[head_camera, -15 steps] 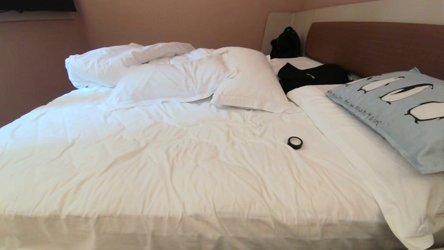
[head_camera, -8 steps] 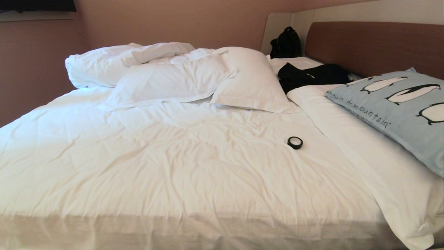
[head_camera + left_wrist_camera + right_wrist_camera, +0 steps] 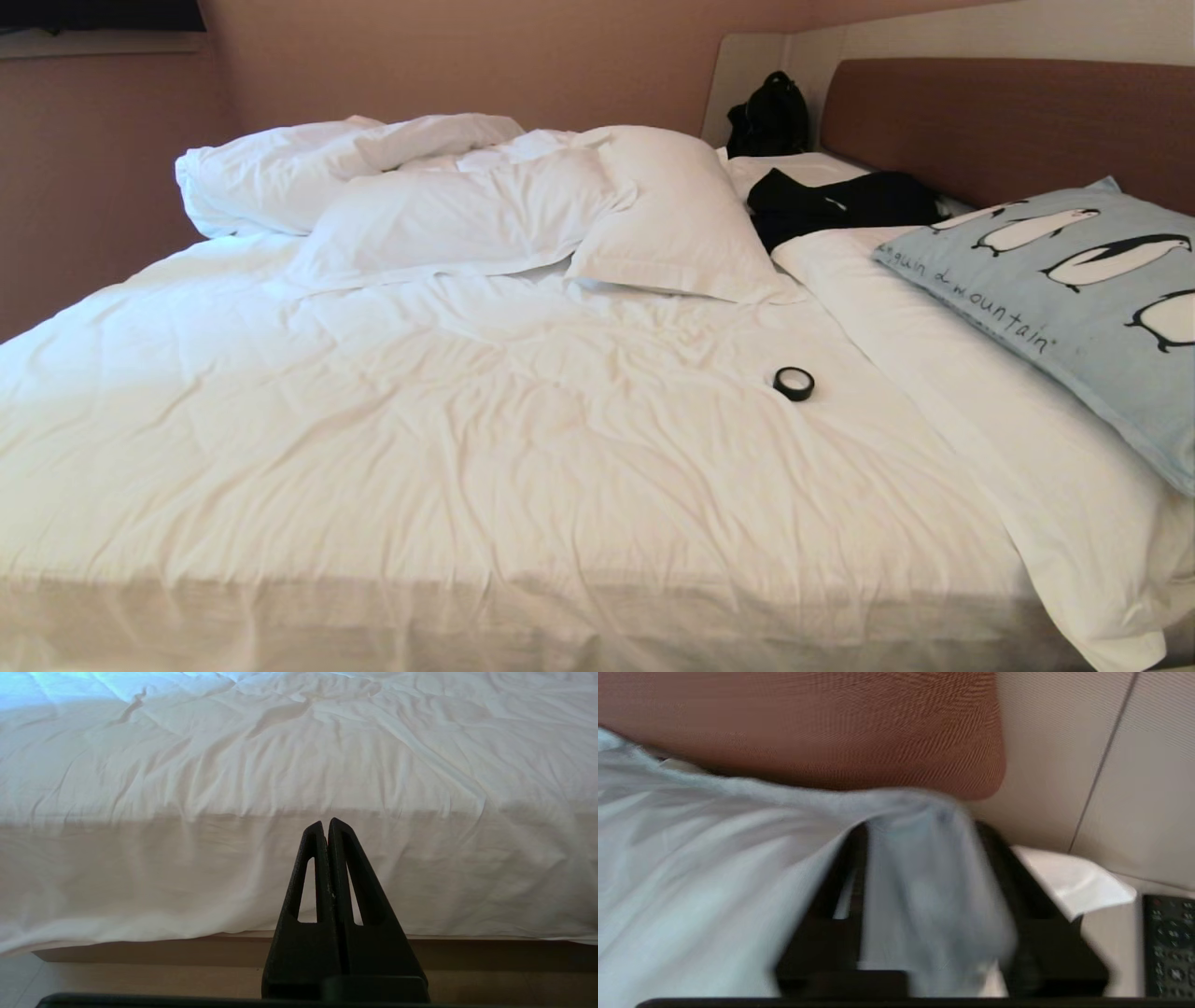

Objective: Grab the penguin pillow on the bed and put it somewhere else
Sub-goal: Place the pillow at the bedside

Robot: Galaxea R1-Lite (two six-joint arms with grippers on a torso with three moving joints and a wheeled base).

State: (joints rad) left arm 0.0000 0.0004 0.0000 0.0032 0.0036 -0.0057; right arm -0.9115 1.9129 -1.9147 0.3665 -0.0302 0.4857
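The big bed [image 3: 523, 448] with its wrinkled white sheets fills most of the head view. At the upper left of the frame lies a heap of plain white pillows [image 3: 448, 201] and bunched white duvet. A little right of the middle, a small black ring of tape [image 3: 794, 384] sits flat on the sheet. Above it, near the top of the frame, a black bag [image 3: 770, 117] stands by the pale wall, and a dark piece of clothing [image 3: 840, 205] lies just beside the brown padded headboard [image 3: 1008, 121].

At the right edge of the frame is the pale blue-grey penguin pillow [image 3: 1074, 299], print side up, resting on the white bedding close to the headboard.

In the left wrist view, the black left tool [image 3: 328, 823] has its two fingers pressed together, low in front of the side of the bed.

In the right wrist view, the black right tool [image 3: 920, 830] has its fingers spread apart, with a fold of the penguin pillow's cloth lying between them. A dark remote control [image 3: 1169, 947] shows at the lower right of that frame.
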